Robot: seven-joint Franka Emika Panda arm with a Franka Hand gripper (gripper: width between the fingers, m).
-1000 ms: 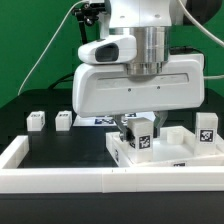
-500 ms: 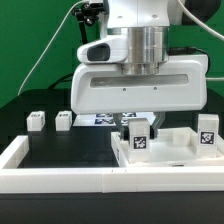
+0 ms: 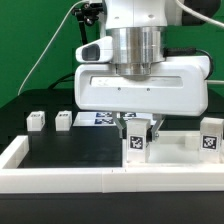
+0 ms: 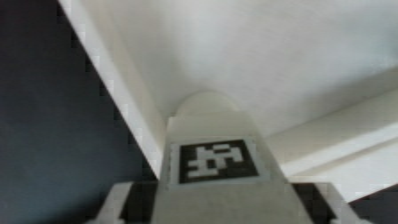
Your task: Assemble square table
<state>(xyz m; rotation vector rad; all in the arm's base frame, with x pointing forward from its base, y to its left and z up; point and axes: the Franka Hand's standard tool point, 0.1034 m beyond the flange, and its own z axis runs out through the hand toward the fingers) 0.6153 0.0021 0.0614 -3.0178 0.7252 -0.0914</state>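
fingers: closed on the held leg, one pad on each side, with the tag facing the exterior camera.
held leg: upright, over the corner of the top at the exterior view's left. you cannot tell whether its foot touches yet.
top: lies on the tabletop just behind the wall, toward the exterior view's right.
other legs: the left leg and middle leg stand well apart from the top. the right leg stands at its far end.
risk, aim: the wrist view shows only rim and corner, no hole. if you come down off-centre, the leg will likely jam or cross-thread.
risk, grip: pressing on a missed seat could tilt the leg between the pads or make it slip.
risk, top: if the leg binds while you twist, the top may turn with it and knock the right leg over.
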